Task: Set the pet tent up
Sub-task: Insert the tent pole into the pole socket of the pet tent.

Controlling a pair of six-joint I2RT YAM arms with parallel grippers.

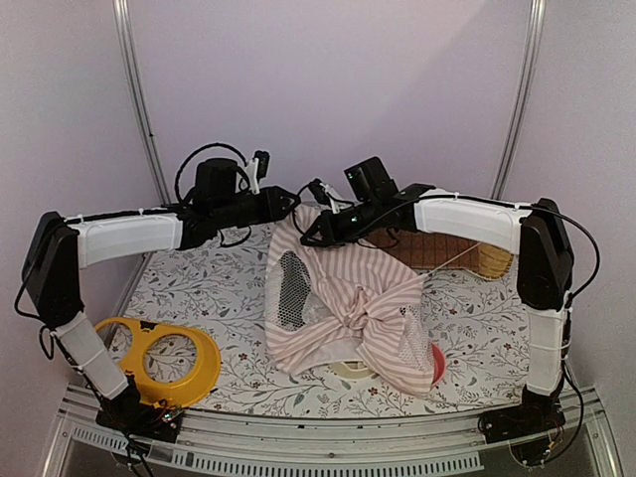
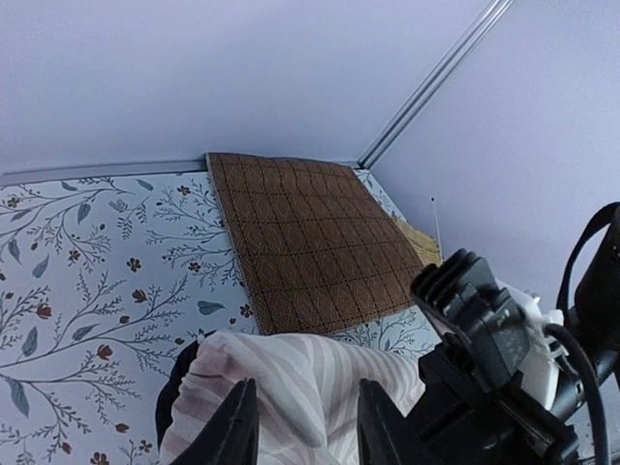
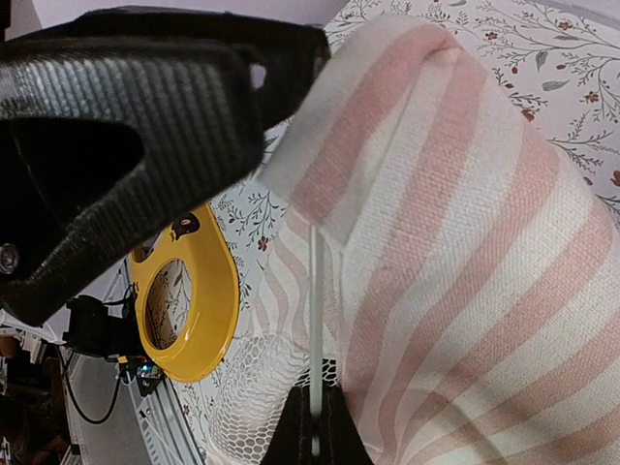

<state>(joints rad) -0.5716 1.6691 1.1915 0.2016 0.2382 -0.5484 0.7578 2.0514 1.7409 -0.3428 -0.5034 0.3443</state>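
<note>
On table (image 1: 199, 288), pet tent (image 1: 343, 298) hangs lengthwise back-to-front, right gripper (image 3: 312, 438) clamping its pole (image 3: 315, 320), left gripper (image 2: 308, 412) parted.

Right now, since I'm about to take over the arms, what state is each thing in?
pet tent: collapsed, bunched, top edge raised
pole: gripped, running into its fabric sleeve
left gripper: open over the fabric
right gripper: shut on the pole
brown mat: lying flat
yellow bowl stand: flat, holes empty

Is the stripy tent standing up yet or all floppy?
Floppy. The pet tent lies crumpled and twisted on the table, only its top held by the right gripper.
</note>
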